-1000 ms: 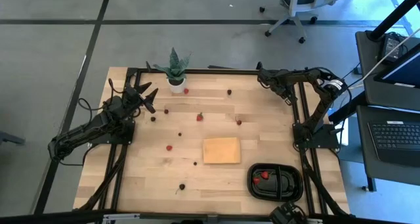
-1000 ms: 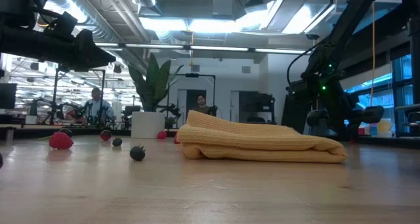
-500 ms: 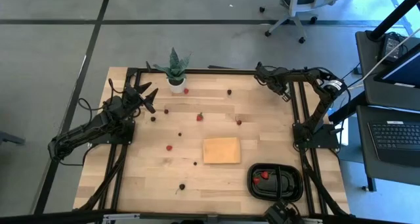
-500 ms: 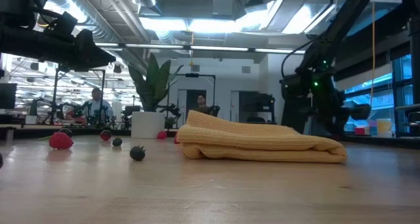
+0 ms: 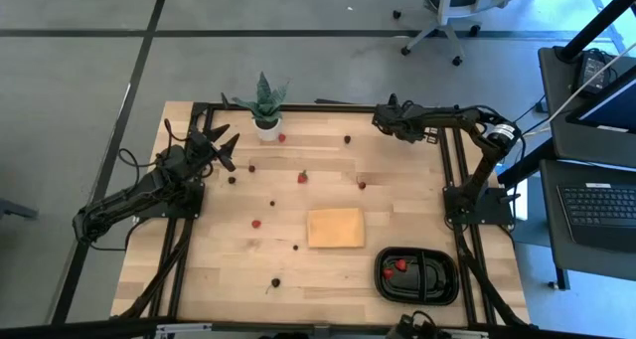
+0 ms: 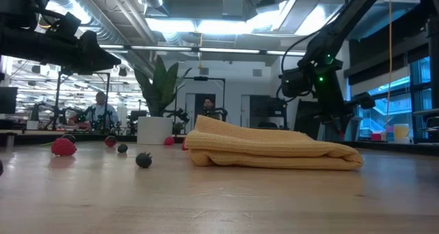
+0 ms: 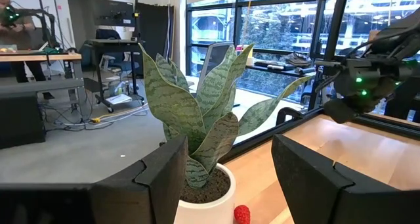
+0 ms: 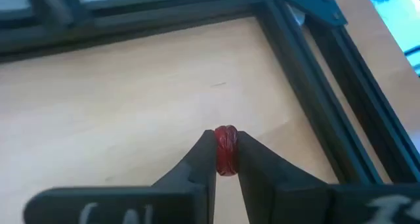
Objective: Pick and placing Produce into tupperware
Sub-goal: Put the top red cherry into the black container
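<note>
High view: the table (image 5: 328, 269) carries scattered produce — a red berry (image 5: 255, 223) near the middle-left, another red one (image 5: 302, 177) with a green top toward 12 o'clock of the tan pad (image 5: 335, 227), and dark berries (image 5: 275, 281) dotted about. The black tray (image 5: 416, 276) lies at about 5 o'clock on the table, its long axis running 9 to 3 o'clock, with red pieces (image 5: 400, 264) in its left compartment. The potted plant (image 5: 266, 105) stands at 11 o'clock. The left tool (image 5: 223, 140) waits just to the 8 o'clock side of the plant, fingers spread and empty. The right tool (image 5: 383, 118) reaches toward 9 o'clock along the far edge.

Low view: the folded tan pad (image 6: 271, 150) fills the centre; a red berry (image 6: 63, 147) and dark berries (image 6: 143, 160) lie at 9 o'clock from it. An arm hangs behind the pad.

Left wrist view: the parted fingers (image 7: 157, 178) frame the plant (image 7: 200, 122), a red berry (image 7: 242, 214) beside its white pot.

Right wrist view: the right tool (image 8: 226, 155) is clenched on a red ridged piece (image 8: 227, 148) — pinched between the two fingertips, its long axis running along the fingers, above bare table near the frame corner.
</note>
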Controlling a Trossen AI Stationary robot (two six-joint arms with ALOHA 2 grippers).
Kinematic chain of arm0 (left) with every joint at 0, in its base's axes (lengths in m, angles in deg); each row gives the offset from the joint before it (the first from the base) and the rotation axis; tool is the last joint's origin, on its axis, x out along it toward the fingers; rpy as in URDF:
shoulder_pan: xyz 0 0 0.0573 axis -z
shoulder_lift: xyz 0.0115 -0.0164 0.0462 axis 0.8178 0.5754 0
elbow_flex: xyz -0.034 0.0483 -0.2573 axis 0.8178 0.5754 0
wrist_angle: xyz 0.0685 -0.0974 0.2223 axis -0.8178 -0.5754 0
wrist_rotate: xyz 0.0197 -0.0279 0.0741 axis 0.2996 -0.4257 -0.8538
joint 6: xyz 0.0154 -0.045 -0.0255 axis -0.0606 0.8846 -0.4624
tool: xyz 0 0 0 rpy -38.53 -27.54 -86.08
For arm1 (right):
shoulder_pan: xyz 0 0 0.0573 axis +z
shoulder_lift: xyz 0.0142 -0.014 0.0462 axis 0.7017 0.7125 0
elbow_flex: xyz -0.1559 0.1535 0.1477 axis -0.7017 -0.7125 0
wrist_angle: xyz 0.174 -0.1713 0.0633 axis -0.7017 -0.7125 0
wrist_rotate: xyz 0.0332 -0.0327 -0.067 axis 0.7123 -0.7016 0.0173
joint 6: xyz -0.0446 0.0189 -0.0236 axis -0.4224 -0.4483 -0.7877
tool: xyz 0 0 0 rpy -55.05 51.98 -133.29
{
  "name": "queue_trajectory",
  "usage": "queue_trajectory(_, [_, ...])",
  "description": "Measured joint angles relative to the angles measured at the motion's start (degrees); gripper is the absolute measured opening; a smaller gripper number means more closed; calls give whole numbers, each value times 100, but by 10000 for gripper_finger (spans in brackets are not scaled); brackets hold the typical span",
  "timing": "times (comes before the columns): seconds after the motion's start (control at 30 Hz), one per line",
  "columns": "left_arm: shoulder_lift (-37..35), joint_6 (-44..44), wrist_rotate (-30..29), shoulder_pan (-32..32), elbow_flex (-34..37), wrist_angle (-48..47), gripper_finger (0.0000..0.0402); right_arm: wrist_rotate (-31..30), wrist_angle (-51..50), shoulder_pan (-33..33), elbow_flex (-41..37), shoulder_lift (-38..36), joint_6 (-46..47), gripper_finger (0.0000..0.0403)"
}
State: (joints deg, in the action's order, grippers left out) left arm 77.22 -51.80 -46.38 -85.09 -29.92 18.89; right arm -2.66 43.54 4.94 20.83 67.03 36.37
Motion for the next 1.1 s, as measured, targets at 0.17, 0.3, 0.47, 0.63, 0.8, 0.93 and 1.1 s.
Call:
queue_trajectory(0.17, [1, 0, 2, -2, -1, -1, 215, 12, 6, 139, 0, 0, -298, 55])
queue_trajectory(0.3, [2, 0, 0, 0, -2, -2, 215, 44, 26, 293, 0, 0, -998, 58])
queue_trajectory(0.47, [1, 0, 1, -2, 0, -1, 215, 163, 248, 476, 0, 0, -1912, 52])
queue_trajectory(0.63, [1, 0, 2, -1, -1, -2, 215, 202, 328, 641, 0, 0, -2215, 50])
queue_trajectory(0.8, [2, 0, 1, -2, -2, -1, 215, 488, 346, 771, 0, 0, -2591, 50])
queue_trajectory(0.93, [2, 0, 2, -2, 0, 0, 215, 887, 349, 892, 0, 0, -3127, 50])
queue_trajectory(1.1, [0, 0, 2, -1, -2, -2, 215, 1116, 442, 1187, 0, -285, -3592, 50])
